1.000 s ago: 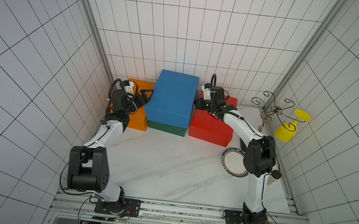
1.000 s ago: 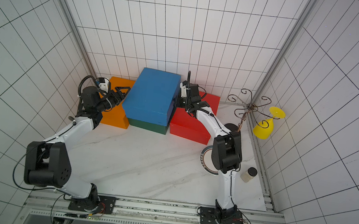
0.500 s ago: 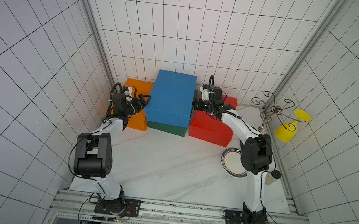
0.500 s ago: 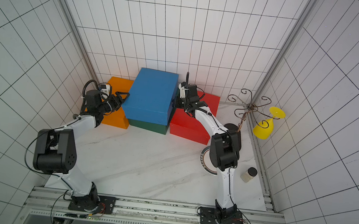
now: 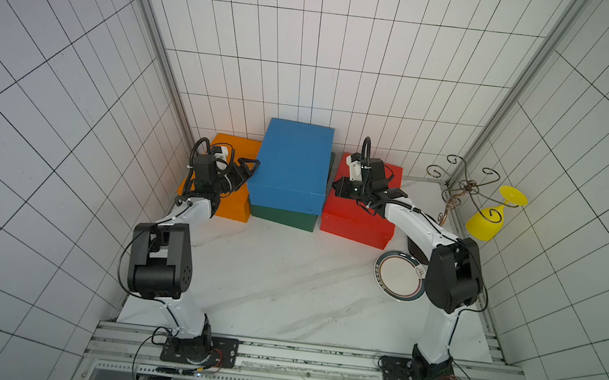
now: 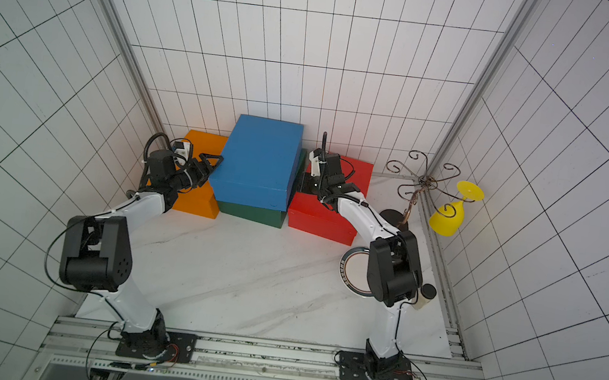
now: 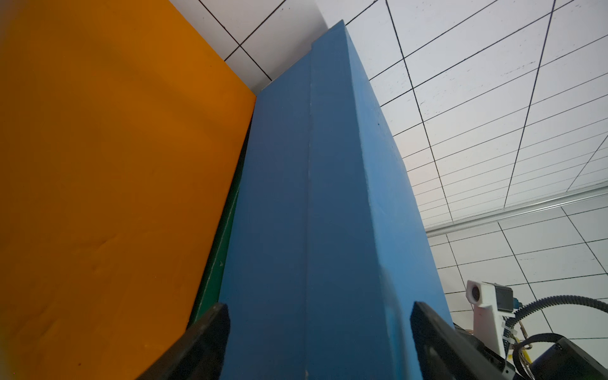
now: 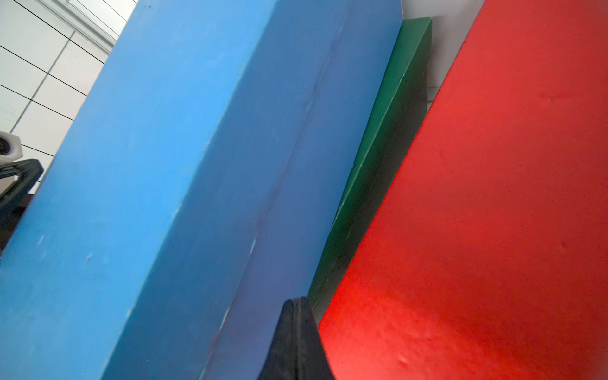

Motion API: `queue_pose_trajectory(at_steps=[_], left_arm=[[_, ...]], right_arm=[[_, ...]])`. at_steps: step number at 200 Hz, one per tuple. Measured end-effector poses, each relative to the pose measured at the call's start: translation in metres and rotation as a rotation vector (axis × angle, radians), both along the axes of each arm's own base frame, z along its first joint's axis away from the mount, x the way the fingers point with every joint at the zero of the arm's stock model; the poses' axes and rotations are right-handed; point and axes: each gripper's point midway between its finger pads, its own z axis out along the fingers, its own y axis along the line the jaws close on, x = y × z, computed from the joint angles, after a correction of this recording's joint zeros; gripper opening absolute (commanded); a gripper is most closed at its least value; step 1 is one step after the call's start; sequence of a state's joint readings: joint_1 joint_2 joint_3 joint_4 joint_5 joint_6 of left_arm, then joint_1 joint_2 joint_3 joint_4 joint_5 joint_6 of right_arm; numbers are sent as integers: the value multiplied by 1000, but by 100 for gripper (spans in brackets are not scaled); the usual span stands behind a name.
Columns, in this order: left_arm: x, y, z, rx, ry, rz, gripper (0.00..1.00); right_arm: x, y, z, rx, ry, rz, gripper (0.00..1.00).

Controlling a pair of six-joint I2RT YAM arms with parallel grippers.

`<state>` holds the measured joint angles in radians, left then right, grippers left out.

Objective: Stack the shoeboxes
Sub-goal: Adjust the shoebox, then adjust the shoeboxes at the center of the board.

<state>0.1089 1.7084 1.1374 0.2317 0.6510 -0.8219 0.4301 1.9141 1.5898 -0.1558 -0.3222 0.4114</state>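
Note:
The blue shoebox (image 5: 292,166) (image 6: 259,162) lies on the dark green shoebox (image 5: 284,218) (image 6: 253,214) at the back wall. To their left stands the orange shoebox (image 5: 232,208) (image 6: 196,202), to their right the red shoebox (image 5: 358,220) (image 6: 321,216). My left gripper (image 5: 252,167) (image 6: 218,163) hovers over the orange box, open wide, its fingers level with the blue box's (image 7: 296,197) left side wall (image 7: 319,316). My right gripper (image 5: 332,190) (image 6: 301,183) (image 8: 297,301) is shut and empty above the red box (image 8: 493,197), its tips at the blue box's (image 8: 164,164) right side.
A round plate (image 5: 398,275) (image 6: 354,270) lies beside the right arm. A wire stand (image 5: 463,185) in the back right corner carries a yellow glass (image 5: 487,215). A small capped bottle (image 6: 425,296) stands near the right wall. Tiled walls close in on three sides.
My left gripper's jaws have spread wider and its tips have come down at the blue box's left side. The blue box's back end sits slightly further left. The right gripper stays shut.

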Motion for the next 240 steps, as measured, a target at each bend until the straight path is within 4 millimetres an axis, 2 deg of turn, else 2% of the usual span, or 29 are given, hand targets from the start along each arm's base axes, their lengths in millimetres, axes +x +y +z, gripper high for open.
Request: queue_pose_trajectory(at_steps=[21, 35, 46, 52, 65, 76, 86, 107, 137, 158, 179, 210, 240], left_arm=[[-7, 0, 13, 8, -7, 5, 89], [-14, 0, 30, 18, -31, 12, 89], [-22, 1, 46, 30, -60, 23, 84], [-27, 2, 57, 38, -78, 32, 79], [-38, 6, 74, 58, -109, 65, 61], [-48, 10, 81, 83, -129, 91, 40], [-57, 15, 83, 91, -134, 122, 28], [-67, 24, 63, 110, -89, 163, 12], [-78, 27, 6, 115, 62, 170, 0], [-86, 25, -24, 116, 142, 164, 0], [-91, 24, -46, 114, 193, 157, 0], [-92, 15, -64, 114, 236, 134, 0], [-91, -2, -77, 116, 263, 93, 0]], right_arm=[[-8, -4, 6, 8, -10, -3, 0], [-15, -7, 9, 11, -12, -5, 0], [-19, -9, 11, 14, -12, -6, 0], [-22, -10, 11, 15, -14, -7, 0], [-30, -12, 10, 16, -11, -5, 0], [-37, -15, 7, 11, -3, -6, 0], [-44, -17, 3, 2, 3, -9, 0], [-60, -16, -8, -16, 21, -3, 0], [-74, -14, -24, -32, 47, 11, 0], [-77, -15, -31, -38, 56, 12, 0], [-76, -15, -30, -35, 50, 12, 0], [-72, -12, -33, -28, 44, 14, 0], [-70, -5, -57, -42, 84, 26, 0]])
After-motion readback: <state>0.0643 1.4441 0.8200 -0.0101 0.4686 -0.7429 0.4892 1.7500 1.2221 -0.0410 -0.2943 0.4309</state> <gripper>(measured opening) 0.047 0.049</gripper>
